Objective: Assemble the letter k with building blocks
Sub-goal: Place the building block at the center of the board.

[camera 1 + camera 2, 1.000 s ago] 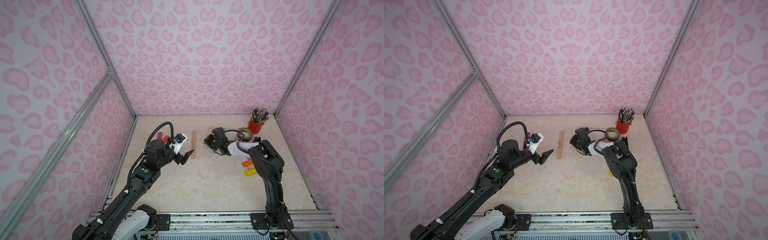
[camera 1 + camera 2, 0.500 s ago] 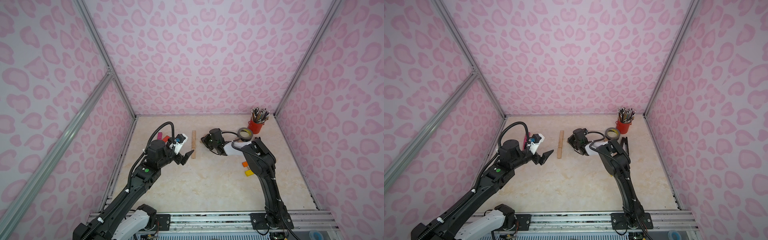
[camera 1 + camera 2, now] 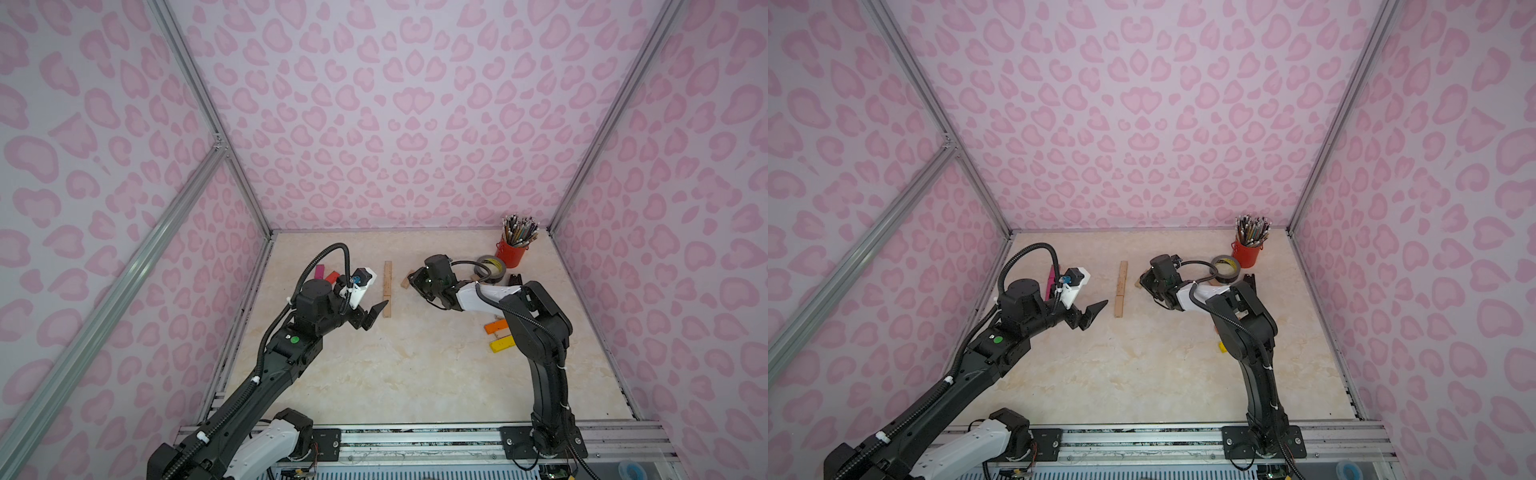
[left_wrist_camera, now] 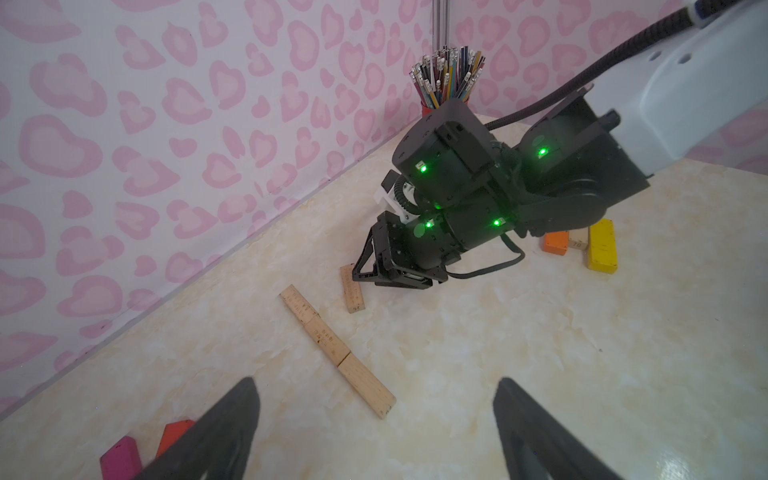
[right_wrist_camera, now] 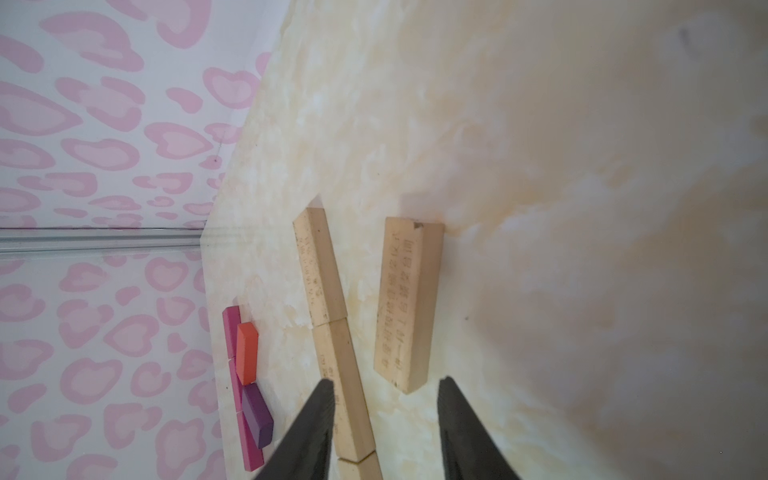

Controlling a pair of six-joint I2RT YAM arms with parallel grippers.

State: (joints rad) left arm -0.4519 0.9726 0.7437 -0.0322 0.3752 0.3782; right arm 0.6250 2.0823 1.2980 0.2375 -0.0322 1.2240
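Note:
Three wooden building blocks (image 3: 387, 289) lie end to end in a straight row, seen in both top views (image 3: 1121, 289). Just right of the row's far half, a single wooden block (image 5: 409, 303) lies flat on the table, angled to the row. My right gripper (image 5: 386, 386) is open, its fingertips either side of that block's near corner without touching it. My left gripper (image 4: 376, 380) hovers open and empty near the row's near end. Magenta (image 3: 319, 271) and red (image 3: 332, 275) blocks lie at the left wall. Orange (image 3: 495, 326) and yellow (image 3: 502, 344) blocks lie under the right arm.
A red cup of pencils (image 3: 512, 253) stands in the back right corner, with a grey tape roll (image 3: 490, 267) and a black stapler (image 3: 515, 278) beside it. A purple block (image 5: 257, 419) lies with the magenta ones. Patterned walls close three sides.
My right gripper has opened, letting go of the single wooden block. The left arm has not moved.

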